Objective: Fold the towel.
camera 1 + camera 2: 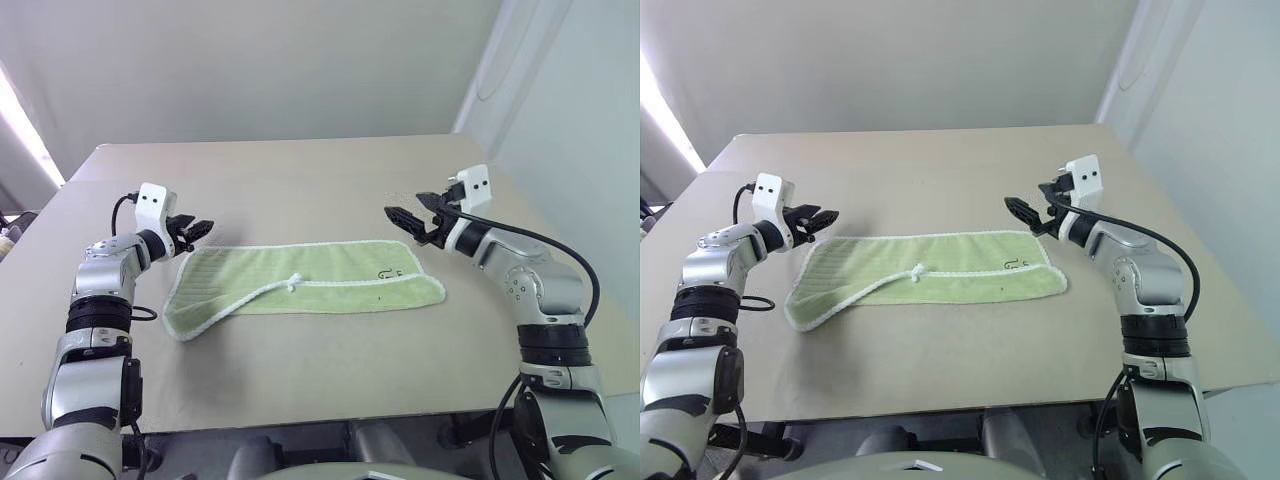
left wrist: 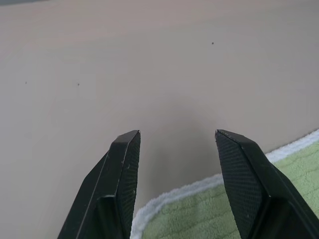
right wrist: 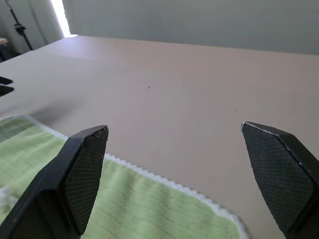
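**Across the tan table, a folded green towel lies between two empty grippers**

Across the middle of the tan table lies the towel — light green terry with white stitched edging, spread flat as a long strip running from the robot's left to its right. It already shows one fold: an upper layer lies over a lower one, its white edge crossing the strip lengthwise and slanting down toward the rounded corner on the robot's left. A small white loop sits on that edge near the middle, and a small dark mark shows on the cloth toward the right end.

Just off the towel's far left corner hangs the left gripper, its two black fingers parted to a moderate gap with nothing between them. From the left wrist, bare table fills the gap and the towel's white-edged corner lies just beneath the fingertips; they do not touch the cloth.

Above the far right corner hangs the right gripper, lifted clear of the cloth. Its fingers stand spread wide and hold nothing — the right wrist view looks between them onto the towel's far edge and the open table beyond.
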Motion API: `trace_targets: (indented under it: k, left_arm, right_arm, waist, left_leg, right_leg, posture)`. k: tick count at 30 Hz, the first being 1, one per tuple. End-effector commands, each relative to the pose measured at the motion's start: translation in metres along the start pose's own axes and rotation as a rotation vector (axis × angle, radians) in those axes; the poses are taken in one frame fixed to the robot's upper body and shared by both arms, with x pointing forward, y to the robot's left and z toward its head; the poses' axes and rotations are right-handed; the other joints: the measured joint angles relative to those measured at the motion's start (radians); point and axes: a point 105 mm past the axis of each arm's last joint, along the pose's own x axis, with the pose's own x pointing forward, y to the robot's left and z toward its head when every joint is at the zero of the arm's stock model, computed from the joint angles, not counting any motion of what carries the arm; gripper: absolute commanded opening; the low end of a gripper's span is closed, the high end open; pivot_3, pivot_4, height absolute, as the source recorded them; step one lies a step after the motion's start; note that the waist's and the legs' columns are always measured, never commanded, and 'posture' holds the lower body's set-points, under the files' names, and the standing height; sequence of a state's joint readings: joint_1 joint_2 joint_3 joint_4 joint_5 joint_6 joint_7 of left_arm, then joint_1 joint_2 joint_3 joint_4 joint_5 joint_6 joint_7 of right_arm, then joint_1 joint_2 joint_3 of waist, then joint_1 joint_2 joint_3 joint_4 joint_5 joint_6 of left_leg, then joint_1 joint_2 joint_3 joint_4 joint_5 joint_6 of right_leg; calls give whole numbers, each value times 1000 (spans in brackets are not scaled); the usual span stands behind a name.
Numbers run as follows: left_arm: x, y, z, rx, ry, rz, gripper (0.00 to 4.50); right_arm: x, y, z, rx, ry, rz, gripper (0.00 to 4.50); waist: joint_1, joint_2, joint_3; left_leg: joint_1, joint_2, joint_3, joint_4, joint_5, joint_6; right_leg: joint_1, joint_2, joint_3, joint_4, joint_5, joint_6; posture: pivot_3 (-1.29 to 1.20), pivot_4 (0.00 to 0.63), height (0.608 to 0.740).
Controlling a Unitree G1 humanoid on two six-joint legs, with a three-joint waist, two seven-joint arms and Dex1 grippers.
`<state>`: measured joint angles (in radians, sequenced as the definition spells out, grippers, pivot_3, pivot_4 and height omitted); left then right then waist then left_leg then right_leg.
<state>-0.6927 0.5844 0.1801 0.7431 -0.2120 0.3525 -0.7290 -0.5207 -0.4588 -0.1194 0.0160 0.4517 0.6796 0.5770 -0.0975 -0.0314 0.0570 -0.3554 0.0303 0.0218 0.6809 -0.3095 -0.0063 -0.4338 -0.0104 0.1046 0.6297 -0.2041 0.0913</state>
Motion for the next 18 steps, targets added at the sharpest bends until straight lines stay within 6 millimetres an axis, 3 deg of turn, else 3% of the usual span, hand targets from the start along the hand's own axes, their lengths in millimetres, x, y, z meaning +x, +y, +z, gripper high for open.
trace_targets:
  k: [1,9,13,18]
  left_arm:
    - [-1,-3,21,-11,-71,-24,2519]
    - [-10,-8,20,-73,-48,-97,2519]
    - [-33,-16,15,-58,-13,-219,2519]
    - [-73,-12,12,11,-3,-296,2519]
  right_arm:
    - [-3,13,19,-46,-50,56,4476]
    - [-5,20,16,4,-28,106,4476]
    - [-13,27,3,9,11,156,4476]
    - [-25,34,-2,24,24,213,4476]
  waist:
    - [-1,0,0]
    - [-2,0,0]
    - [-6,0,0]
    - [-9,0,0]
  left_leg:
    - [0,0,0,0,0,0]
    - [0,0,0,0,0,0]
    - [0,0,0,-1,0,0]
    - [0,1,0,-1,0,0]
  right_leg:
    - [0,0,0,0,0,0]
    - [0,0,0,0,0,-1]
    - [0,0,0,0,-1,-1]
    - [-1,0,0,0,-1,-1]
  posture:
    - [0,0,712]
    - [0,0,712]
    - [0,0,712]
    - [0,0,712]
